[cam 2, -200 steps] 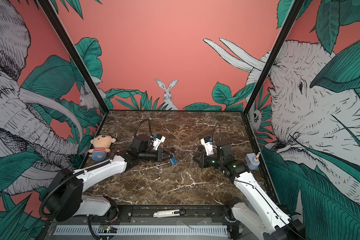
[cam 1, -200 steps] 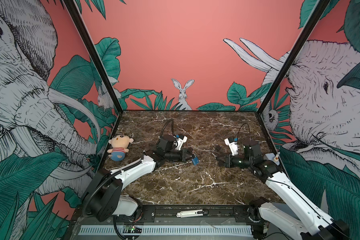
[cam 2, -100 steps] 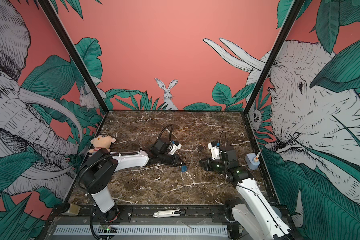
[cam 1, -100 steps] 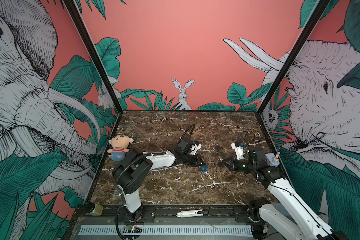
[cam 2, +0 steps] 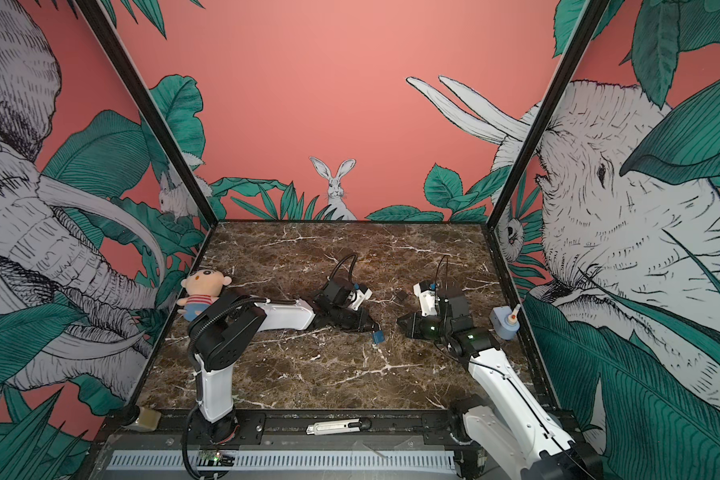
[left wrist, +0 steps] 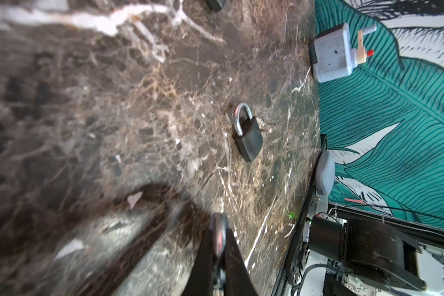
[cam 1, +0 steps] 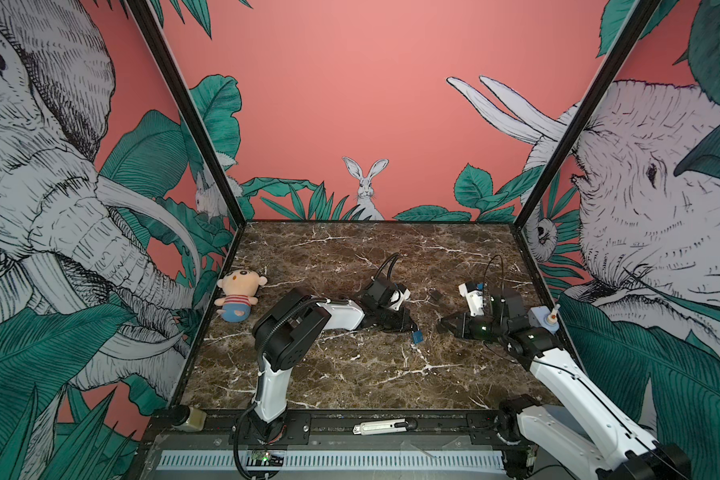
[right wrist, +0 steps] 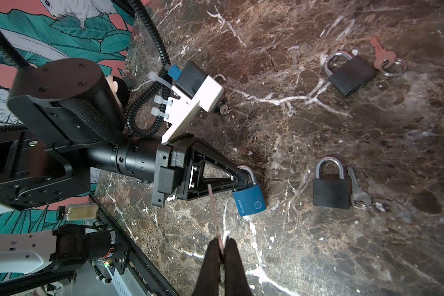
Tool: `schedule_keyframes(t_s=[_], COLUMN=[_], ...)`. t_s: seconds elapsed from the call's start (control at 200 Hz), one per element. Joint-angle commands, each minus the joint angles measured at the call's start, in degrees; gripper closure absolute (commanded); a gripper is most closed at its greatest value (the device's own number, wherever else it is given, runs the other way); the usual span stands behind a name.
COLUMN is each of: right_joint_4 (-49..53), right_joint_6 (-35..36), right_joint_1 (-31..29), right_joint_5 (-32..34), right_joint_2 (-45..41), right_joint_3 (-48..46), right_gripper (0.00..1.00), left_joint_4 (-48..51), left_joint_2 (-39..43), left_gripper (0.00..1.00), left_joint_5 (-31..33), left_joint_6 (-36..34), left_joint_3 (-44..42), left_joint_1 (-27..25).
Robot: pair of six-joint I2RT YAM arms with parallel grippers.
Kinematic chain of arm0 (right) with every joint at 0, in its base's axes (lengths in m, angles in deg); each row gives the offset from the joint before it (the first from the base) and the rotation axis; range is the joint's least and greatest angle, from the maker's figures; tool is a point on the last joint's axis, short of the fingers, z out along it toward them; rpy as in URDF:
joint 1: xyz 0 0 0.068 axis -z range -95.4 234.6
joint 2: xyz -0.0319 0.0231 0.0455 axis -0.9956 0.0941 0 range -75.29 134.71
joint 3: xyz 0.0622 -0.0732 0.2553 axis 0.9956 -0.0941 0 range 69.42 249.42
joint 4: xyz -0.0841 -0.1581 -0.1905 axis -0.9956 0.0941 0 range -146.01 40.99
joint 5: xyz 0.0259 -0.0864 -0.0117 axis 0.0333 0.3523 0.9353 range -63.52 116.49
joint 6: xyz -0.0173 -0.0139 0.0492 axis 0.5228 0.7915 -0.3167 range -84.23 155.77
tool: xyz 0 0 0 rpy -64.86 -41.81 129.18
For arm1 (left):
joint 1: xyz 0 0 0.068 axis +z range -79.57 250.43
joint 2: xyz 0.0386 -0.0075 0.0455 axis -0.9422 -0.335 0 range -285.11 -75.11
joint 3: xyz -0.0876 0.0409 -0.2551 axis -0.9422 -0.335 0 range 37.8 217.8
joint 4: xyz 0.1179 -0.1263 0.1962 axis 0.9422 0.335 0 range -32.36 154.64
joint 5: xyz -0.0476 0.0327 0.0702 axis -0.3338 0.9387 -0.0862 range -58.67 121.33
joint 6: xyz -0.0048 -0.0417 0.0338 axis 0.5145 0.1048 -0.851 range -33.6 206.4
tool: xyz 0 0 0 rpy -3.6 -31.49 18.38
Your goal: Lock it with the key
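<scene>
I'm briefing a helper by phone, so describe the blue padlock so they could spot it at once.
On the brown marble table, look near the middle, at the tip of the left gripper. The blue padlock is pinched there by its silver shackle. It is the only blue lock: the two black padlocks lie loose on the marble, each beside a key.
</scene>
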Motion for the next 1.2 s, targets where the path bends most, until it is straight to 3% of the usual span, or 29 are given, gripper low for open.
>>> schedule_keyframes(t_s=[0.0,0.13,0.335,0.555,0.825,1.195], right_joint_4=[-3.07,-3.33,-3.19,-3.49,-5.63,-14.12], right_joint_6=[-0.01,0.18,0.30,-2.00,-4.93,-8.12], right_joint_1=[0.32,0.32,0.29,0.25,-2.91,-12.77], right_joint_5=[-0.37,-0.10,0.88,4.01,11.04,22.56], right_joint_2=[0.19,0.80,0.99,0.27,0.95,11.83], right_joint_3=[-1.03,-1.26,-1.51,-3.47,-5.55,-6.18], right_gripper=[1.00,1.00,1.00,1.00,1.00,1.00], left_joint_4=[-1.83,-0.91,0.43,3.39,7.02,8.58], left_joint_2=[0.01,-0.69,-0.60,1.37,5.92,16.27], left_gripper=[1.00,1.00,0.75,0.67,0.66,0.66], left_joint_5=[-0.08,0.25,0.51,5.50,8.10,7.04], left_joint_6=[0.53,0.05,-0.94,-2.59,-5.18,-6.35], left_joint_3=[1.28,1.63,2.14,2.15,0.87,-2.51], left_joint_1=[-0.25,-0.24,-0.30,-0.24,1.26,6.90])
